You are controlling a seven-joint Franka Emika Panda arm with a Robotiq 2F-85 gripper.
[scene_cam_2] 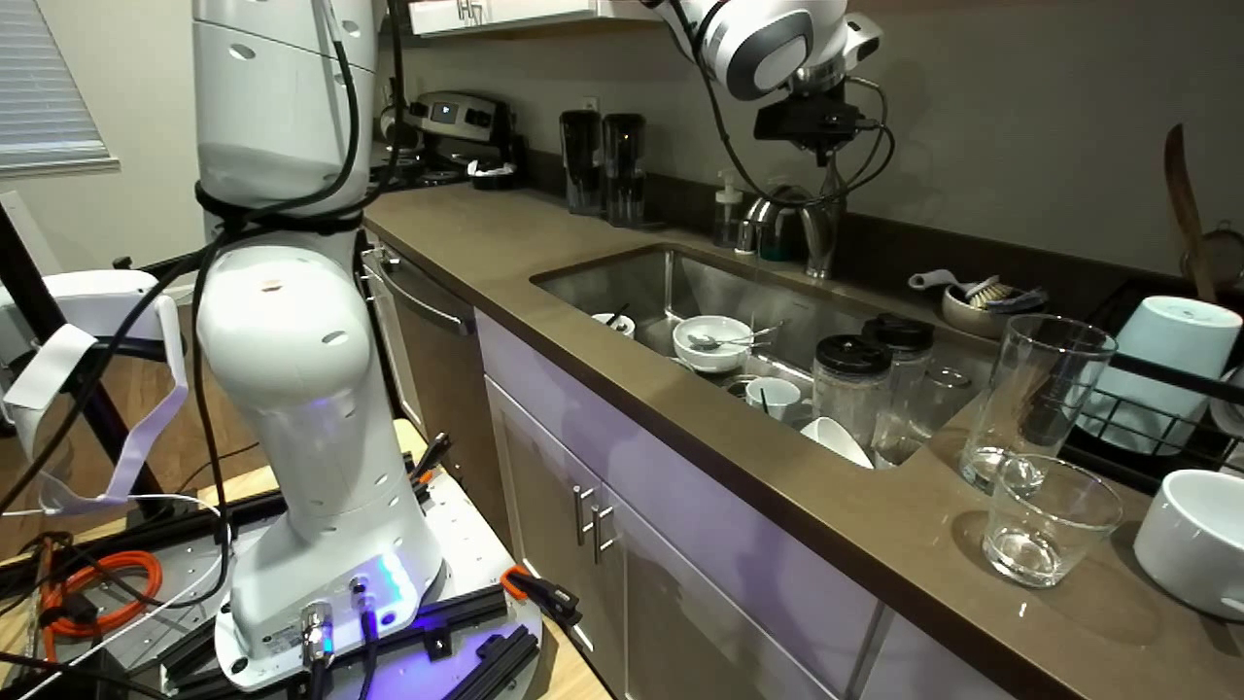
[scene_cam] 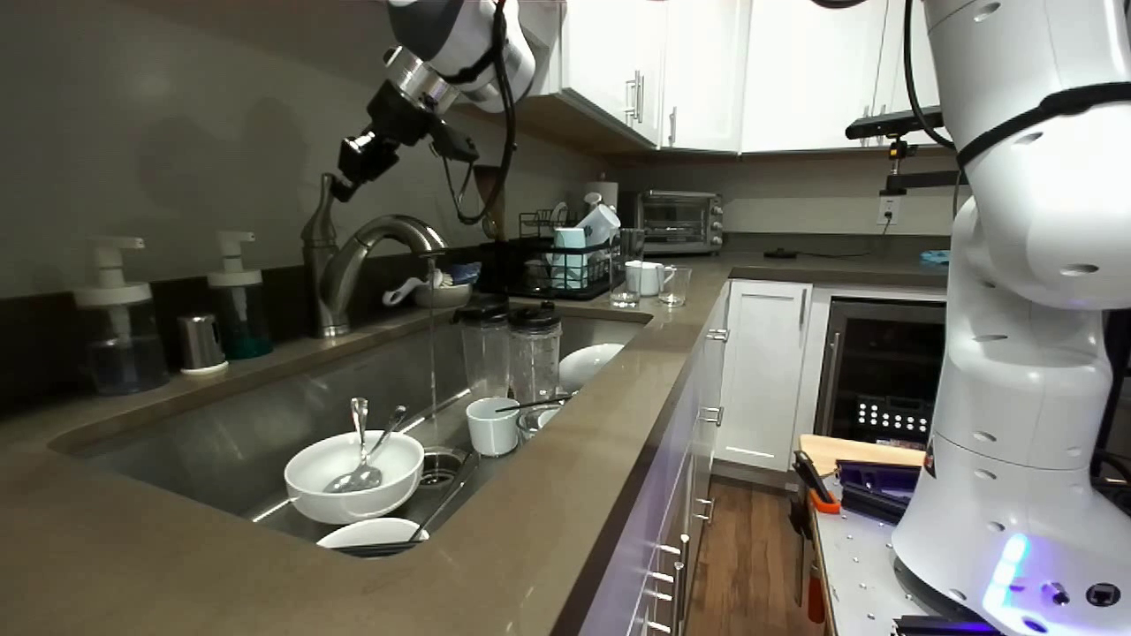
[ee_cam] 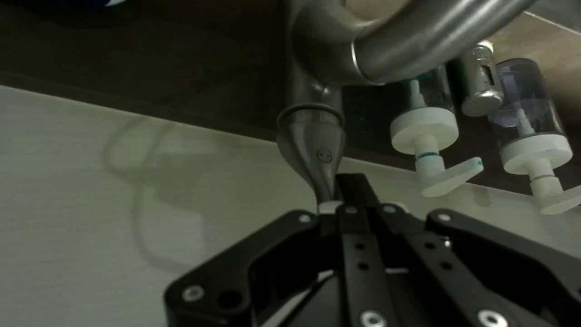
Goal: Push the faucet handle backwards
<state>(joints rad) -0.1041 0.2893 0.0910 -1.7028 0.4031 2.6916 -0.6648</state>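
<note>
While the Robotiq gripper (ee_cam: pixel 353 181) has its jaws clenched together, the faucet handle (ee_cam: pixel 319 161) rises just beside them, though from here I can't tell whether they touch. It tops the brushed-steel faucet (scene_cam: pixel 317 265), whose gooseneck spout (scene_cam: pixel 396 228) runs water (scene_cam: pixel 432 336) into the sink (scene_cam: pixel 256 424).

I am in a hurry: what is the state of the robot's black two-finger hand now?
Hand: closed, holding nothing, beside the tapered silver-grey metal faucet handle.

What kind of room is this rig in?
A kitchen, likely residential, though a lab mock-up can't be ruled out: rectangular brushed-steel sink, white rectangular wall cabinets, boxy silver toaster oven.
</note>
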